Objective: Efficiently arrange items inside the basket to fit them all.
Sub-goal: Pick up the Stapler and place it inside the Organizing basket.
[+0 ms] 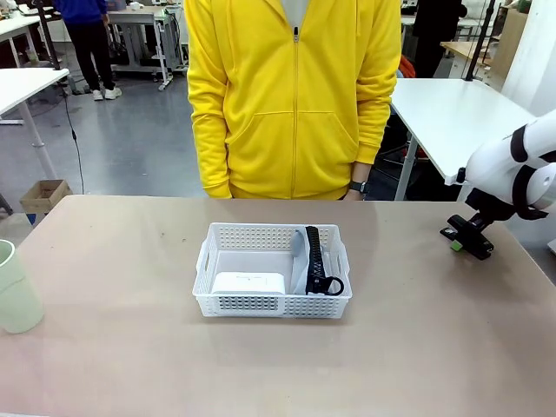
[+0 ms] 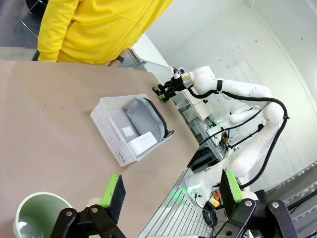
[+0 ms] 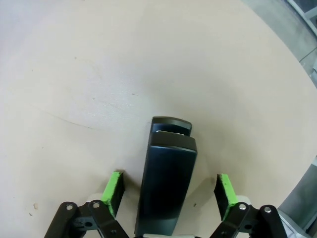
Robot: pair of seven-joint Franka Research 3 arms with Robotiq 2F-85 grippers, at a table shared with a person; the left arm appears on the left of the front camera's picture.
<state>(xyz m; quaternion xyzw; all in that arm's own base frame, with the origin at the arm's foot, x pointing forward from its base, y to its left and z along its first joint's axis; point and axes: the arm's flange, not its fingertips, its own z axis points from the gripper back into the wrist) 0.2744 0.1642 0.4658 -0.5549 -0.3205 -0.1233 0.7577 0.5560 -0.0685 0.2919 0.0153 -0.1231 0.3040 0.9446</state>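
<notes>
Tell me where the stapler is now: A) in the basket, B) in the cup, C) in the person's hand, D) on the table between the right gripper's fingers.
D: the stapler lies flat on the table between the spread fingers of the right gripper, with a gap showing on each side.

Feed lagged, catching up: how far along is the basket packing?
Done: white box and grey pouch lie in the basket. In hand: right gripper, open, straddles the black stapler on the table, not yet gripping. Remaining: stapler and pale green cup, both outside.
</notes>
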